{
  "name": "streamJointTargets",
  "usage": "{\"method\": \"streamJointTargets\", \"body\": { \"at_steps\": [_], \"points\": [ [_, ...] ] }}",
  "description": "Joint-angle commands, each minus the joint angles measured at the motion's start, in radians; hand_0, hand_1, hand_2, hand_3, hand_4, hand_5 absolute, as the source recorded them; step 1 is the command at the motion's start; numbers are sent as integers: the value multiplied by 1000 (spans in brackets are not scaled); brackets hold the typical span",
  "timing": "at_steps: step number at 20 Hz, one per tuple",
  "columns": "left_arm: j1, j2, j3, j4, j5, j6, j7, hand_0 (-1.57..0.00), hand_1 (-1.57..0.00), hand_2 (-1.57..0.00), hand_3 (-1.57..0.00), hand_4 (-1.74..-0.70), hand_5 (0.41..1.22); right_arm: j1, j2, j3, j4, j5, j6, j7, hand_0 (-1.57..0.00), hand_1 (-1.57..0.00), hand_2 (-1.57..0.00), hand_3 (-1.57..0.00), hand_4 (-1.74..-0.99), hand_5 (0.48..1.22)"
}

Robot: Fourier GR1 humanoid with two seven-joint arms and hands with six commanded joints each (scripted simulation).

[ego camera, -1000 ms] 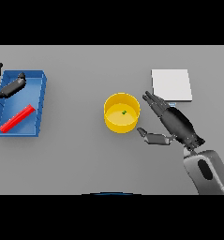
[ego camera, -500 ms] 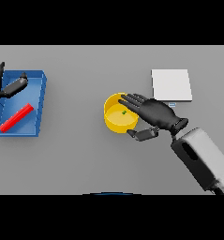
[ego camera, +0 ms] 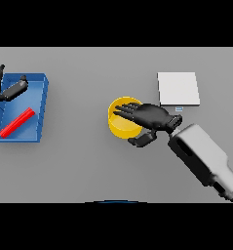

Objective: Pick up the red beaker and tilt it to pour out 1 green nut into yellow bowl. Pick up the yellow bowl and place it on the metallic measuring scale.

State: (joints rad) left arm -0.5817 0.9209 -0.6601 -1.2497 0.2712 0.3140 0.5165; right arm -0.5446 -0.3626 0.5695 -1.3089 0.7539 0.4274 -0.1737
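**Right hand over the yellow bowl; red beaker lying in the blue tray**

At the far left, the left hand (ego camera: 2,88) shows at the frame's edge above the blue tray (ego camera: 41,113), its fingers loosely spread and holding nothing. The red beaker (ego camera: 17,122) lies on its side in that tray, slanted. Near the middle of the grey worktop (ego camera: 79,166) sits the yellow bowl (ego camera: 119,124). The right hand (ego camera: 148,117) reaches across the bowl's top and right rim, fingers extended over the opening, thumb bent beside the bowl's lower right wall; whether it grips the rim cannot be told. To the upper right, just apart from the bowl, lies the metallic measuring scale (ego camera: 178,88).
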Motion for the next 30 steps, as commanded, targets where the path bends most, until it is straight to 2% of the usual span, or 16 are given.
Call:
{"method": "streamJointTargets", "body": {
  "at_steps": [1, 5, 7, 11, 13, 14, 15, 16, 17, 19, 20, 22, 24, 26, 27, 30],
  "points": [
    [-4, 3, -2, -5, -2, -2, 0, 1, 1, 1, 1, -795, 734, -15, 16, 14, 23, 14, -2, 13, 1, 1, 1, 1, -1270, 678],
    [8, 8, 2, -7, 1, 3, -2, 1, 1, 1, 1, -799, 737, -43, 31, 37, 84, 29, 15, 15, 1, 1, 1, 1, -1300, 671],
    [11, 12, 2, -15, 3, 4, 3, 1, 1, 1, 1, -798, 736, -51, 17, 54, 80, 37, 47, 10, 1, 1, 1, 1, -1306, 681],
    [-4, 13, 8, -3, 5, -5, 0, 1, 1, 1, 1, -793, 729, -76, 30, 70, 116, 53, 52, 19, 1, 1, -4, -11, -1308, 729],
    [-2, 10, 4, -1, 0, -4, -9, 1, 1, 1, 1, -792, 725, -80, 31, 75, 117, 58, 64, 34, -16, -40, -68, -94, -1339, 784],
    [-1, 17, 9, -7, 4, -4, -9, 1, 1, 1, 1, -792, 723, -75, 33, 83, 117, 67, 61, 40, -93, -107, -133, -160, -1362, 820],
    [3, 19, 12, -9, 10, -7, -11, 1, 1, 1, 1, -793, 722, -78, 30, 89, 115, 74, 62, 34, -258, -236, -233, -249, -1387, 900],
    [7, 23, 12, -24, 11, -2, -7, 1, 1, 1, 1, -793, 723, -68, 27, 95, 111, 76, 58, 26, -508, -437, -388, -359, -1425, 964],
    [15, 17, 12, -22, 16, -1, -16, 1, 1, 1, 1, -795, 725, -65, 18, 92, 100, 67, 71, 18, -721, -664, -624, -472, -1488, 1016],
    [12, 16, 16, -11, 17, 1, -13, 1, 1, 1, 1, -800, 727, -78, 16, 96, 103, 56, 111, 20, -1027, -991, -965, -691, -1571, 1090],
    [11, 24, 15, -17, 13, 2, -5, 1, 1, 1, 1, -799, 728, -83, 17, 95, 103, 46, 134, 24, -1136, -1107, -1086, -867, -1604, 1116],
    [20, 33, 14, -37, 15, 6, -6, 1, 1, 1, 1, -799, 727, -87, 17, 93, 105, 32, 153, 29, -1292, -1274, -1261, -1019, -1649, 1154],
    [14, 25, 13, -33, 18, 1, -2, 1, 1, 1, 1, -802, 725, -74, 2, 95, 84, 28, 145, 19, -1393, -1381, -1314, -1142, -1682, 1178],
    [22, 28, 10, -45, 12, 15, -1, 1, 1, 1, 1, -804, 726, -75, 7, 96, 78, 29, 148, 35, -1457, -1449, -1387, -1170, -1703, 1193],
    [18, 25, 13, -37, 14, 15, -3, 1, 1, 1, 1, -806, 724, -75, 5, 94, 86, 27, 138, 21, -1480, -1474, -1424, -1176, -1711, 1199],
    [18, 33, 13, -35, 11, 8, -9, 1, 1, 1, 1, -802, 724, -68, -22, 74, 18, 7, 169, 51, -1524, -1521, -1470, -1192, -1726, 1210]
  ]
}}
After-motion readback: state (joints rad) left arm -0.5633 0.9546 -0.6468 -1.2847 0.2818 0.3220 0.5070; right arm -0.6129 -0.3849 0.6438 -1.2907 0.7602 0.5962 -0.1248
